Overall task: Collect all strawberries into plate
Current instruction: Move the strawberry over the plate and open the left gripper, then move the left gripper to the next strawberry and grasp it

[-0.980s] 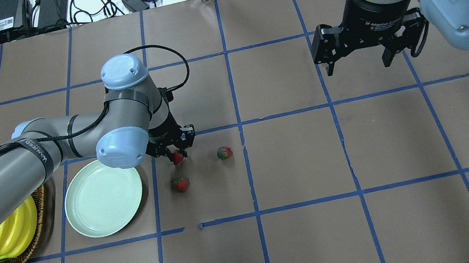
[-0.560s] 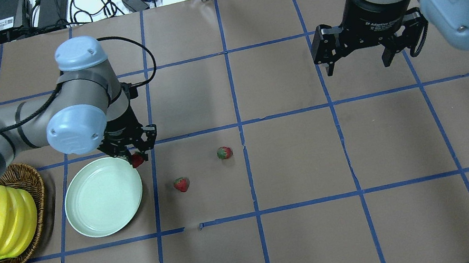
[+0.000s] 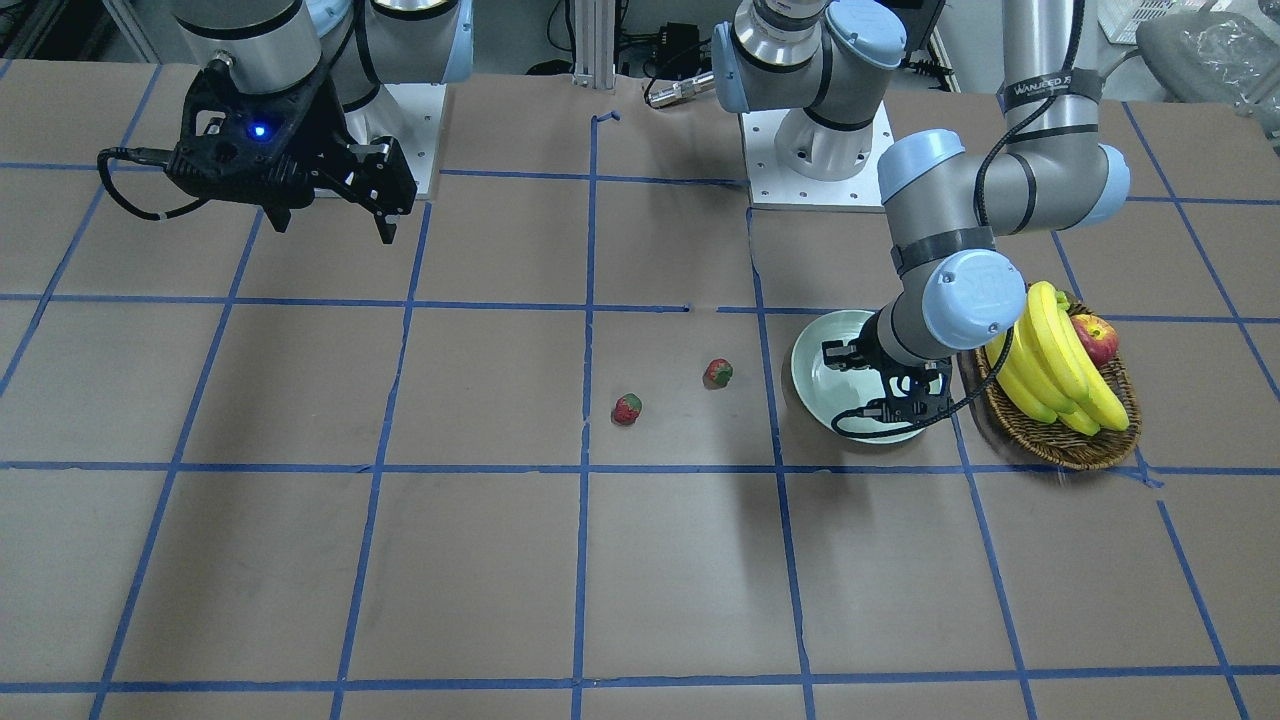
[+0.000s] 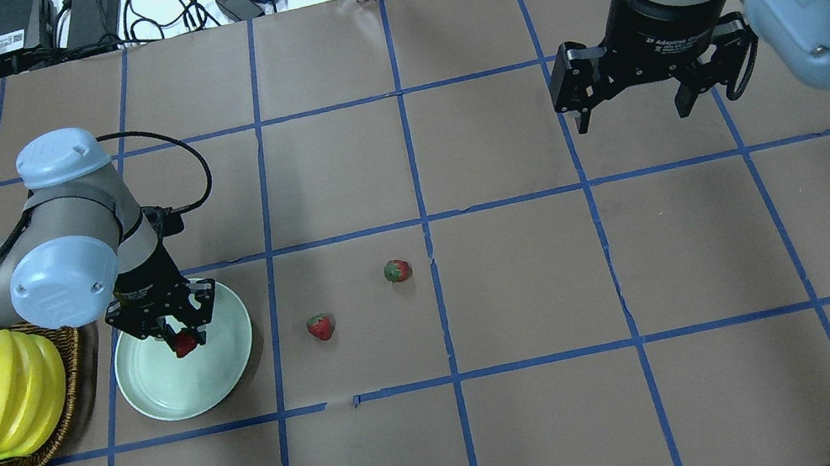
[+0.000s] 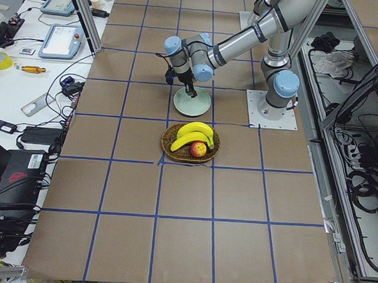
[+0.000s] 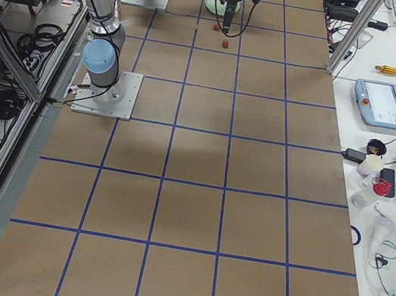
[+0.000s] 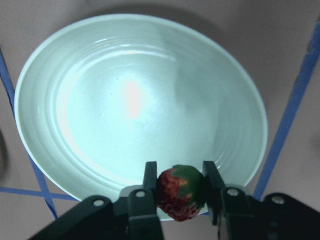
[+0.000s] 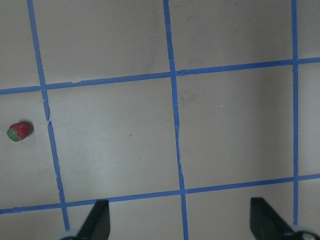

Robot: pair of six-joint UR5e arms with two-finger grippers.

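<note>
Left pincer (image 4: 180, 336), clamped on one strawberry (image 7: 180, 192), is arriving over the plate (image 4: 163, 401) from beside it; release follows. Right pincer (image 4: 635, 117) is idling, apart.

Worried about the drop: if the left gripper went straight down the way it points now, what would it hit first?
Probably the plate. The left gripper, shut on a strawberry, points down over the plate's inside near its rim, so the strawberry would touch first. Its height is unclear.
</note>
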